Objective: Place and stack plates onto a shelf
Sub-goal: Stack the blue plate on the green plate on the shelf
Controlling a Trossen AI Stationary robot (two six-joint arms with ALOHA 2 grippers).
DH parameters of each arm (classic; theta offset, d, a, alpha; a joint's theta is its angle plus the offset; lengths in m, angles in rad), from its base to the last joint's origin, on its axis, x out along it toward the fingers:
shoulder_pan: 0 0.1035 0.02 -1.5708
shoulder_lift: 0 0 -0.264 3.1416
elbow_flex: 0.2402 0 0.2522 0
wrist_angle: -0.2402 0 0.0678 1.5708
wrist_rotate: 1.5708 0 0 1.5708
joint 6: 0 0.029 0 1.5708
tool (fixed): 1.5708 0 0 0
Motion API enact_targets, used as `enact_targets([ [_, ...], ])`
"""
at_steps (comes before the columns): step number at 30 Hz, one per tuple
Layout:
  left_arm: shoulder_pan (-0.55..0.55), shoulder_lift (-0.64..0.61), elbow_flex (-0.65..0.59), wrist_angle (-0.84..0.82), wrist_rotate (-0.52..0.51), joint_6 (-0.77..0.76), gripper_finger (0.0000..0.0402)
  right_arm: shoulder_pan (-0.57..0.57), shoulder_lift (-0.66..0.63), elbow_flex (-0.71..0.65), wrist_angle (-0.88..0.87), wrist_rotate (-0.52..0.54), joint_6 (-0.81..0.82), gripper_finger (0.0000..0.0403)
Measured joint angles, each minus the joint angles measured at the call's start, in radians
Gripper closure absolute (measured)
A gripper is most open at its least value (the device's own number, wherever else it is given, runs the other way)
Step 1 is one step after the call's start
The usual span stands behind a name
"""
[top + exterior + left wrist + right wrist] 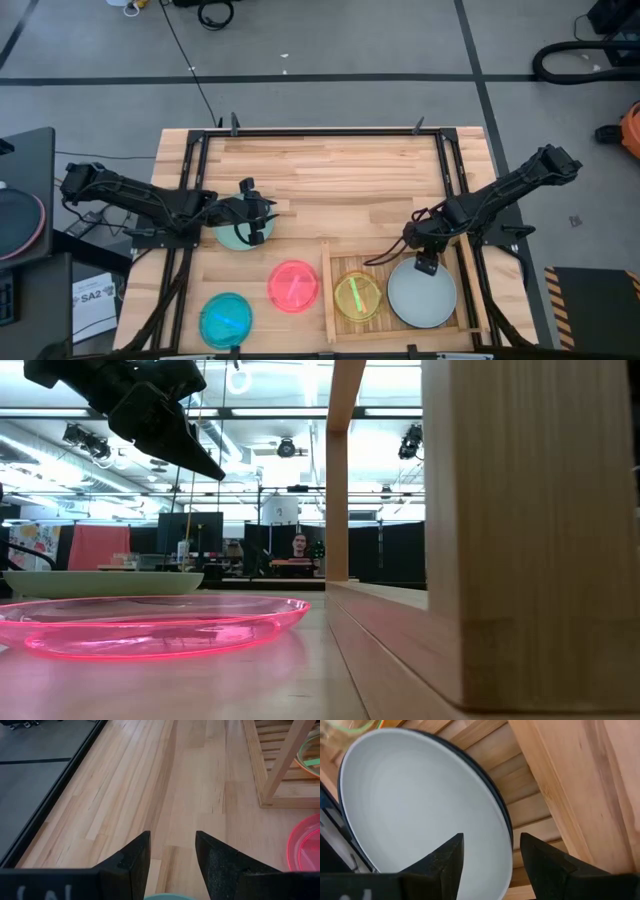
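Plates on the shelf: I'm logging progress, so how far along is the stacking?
Done: the shelf holds a yellow-green plate and a whitish plate. In hand: the right gripper is open over the whitish plate; the left gripper is open above the mint plate. Left: the mint, pink plate and cyan plate.

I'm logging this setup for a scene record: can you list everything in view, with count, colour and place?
Shelf: one, light wood, slatted, table's front right.
Whitish plate: one, on a dark plate, shelf's right half.
Dark plate: one, only its rim shows under the whitish plate.
Yellow-green plate: one, translucent, shelf's left half.
Pink plate: one, translucent, on the table left of the shelf.
Cyan plate: one, translucent, table's front left.
Mint plate: one, pale, under the left gripper.
Table: one, light planks.
Left gripper: open, over the mint plate.
Right gripper: open, at the whitish plate's rear rim.
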Motion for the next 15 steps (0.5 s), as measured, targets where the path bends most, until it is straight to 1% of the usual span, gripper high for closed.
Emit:
enact_targets([
  [3, 0.000, 0.000, 0.000, 0.000, 0.000, 0.000, 0.0239, -0.002, 0.000, 0.000, 0.000, -0.006, -0.014, 0.0203],
  [8, 0.000, 0.000, 0.000, 0.000, 0.000, 0.000, 0.0239, -0.002, -0.018, 0.000, 0.000, -0.016, 0.030, 0.0203],
  [15, 0.000, 0.000, 0.000, 0.000, 0.000, 0.000, 0.0239, -0.003, -0.096, 0.000, 0.000, -0.024, 0.066, 0.0203],
])
